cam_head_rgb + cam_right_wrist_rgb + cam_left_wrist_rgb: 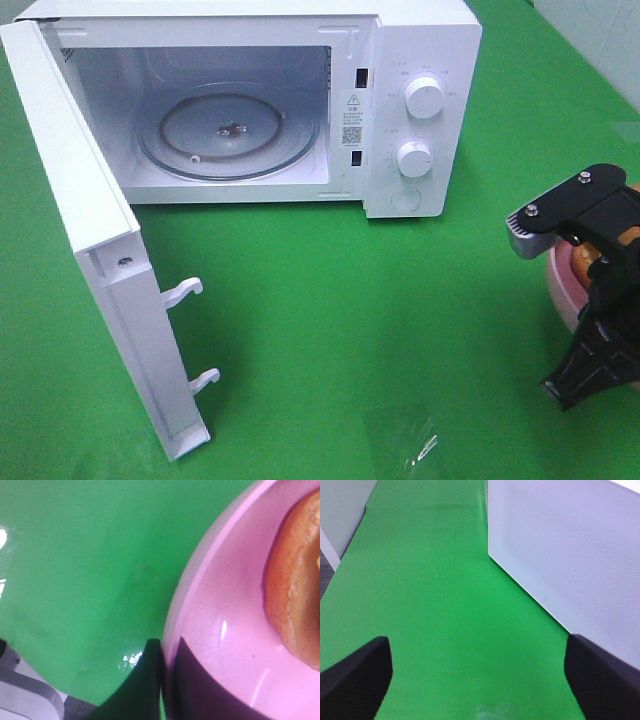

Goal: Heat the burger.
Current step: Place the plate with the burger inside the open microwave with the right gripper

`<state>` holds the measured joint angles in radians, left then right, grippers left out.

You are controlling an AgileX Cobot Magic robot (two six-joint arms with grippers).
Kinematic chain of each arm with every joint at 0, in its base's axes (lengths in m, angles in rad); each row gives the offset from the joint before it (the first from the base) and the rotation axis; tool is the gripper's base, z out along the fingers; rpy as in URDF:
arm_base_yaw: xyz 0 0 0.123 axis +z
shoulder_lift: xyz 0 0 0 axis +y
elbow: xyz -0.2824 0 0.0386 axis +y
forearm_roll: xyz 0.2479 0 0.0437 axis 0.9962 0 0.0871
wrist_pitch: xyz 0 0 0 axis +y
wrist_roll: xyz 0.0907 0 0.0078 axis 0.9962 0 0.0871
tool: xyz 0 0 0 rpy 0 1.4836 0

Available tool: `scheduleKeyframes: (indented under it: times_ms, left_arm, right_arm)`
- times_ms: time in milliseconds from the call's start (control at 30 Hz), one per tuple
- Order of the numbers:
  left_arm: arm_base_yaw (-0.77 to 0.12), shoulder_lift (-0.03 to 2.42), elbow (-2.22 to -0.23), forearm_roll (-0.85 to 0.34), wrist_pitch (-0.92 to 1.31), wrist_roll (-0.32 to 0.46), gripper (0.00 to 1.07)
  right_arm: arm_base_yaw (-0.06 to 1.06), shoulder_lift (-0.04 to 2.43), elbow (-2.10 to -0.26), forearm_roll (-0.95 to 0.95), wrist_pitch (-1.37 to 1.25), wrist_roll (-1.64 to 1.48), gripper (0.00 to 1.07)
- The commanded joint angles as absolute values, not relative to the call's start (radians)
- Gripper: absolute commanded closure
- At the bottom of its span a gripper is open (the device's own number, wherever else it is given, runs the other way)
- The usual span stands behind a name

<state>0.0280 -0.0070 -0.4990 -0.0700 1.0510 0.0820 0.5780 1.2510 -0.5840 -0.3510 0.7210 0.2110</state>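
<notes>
- The right gripper (162, 652) is open at the rim of the pink plate (210, 625), its visible finger clear of the lip. Gripping the rim would let the arm carry the dish without touching the food.
- The burger (295, 580) sits on that plate at the right edge of the exterior view, well apart from the microwave (425, 50). Only its brown bun shows in the right wrist view, and the arm hides most of it from above.
- Whether the plate rests on the green cloth (350, 300) or is lifted clear cannot be told.
- The microwave door (90, 250) stands swung wide to the left, its latch hooks pointing outward, which leaves the cavity open to a plate coming from the right.
- The glass turntable (230, 130) lies bare inside, the likely landing spot.
- The left gripper (477, 680) hangs wide open over the cloth just beside the door's outer face and holds nothing. It appears parked there, out of the loading path and handy for the door.
- Judged from this, the burger has yet to go in; heating has not begun.
</notes>
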Motion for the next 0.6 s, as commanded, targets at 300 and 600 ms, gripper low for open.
scheduleKeyframes:
  times_ms: [300, 600]
  left_arm:
    - [0.032, -0.028, -0.496, -0.079, 1.035, 0.084, 0.21]
    - [0.032, -0.028, -0.496, -0.079, 1.035, 0.084, 0.21]
  right_arm:
    - [0.733, 1.166, -0.582, -0.436, 0.799, 0.176, 1.07]
    - [0.883, 1.166, -0.582, -0.463, 0.821, 0.166, 1.07]
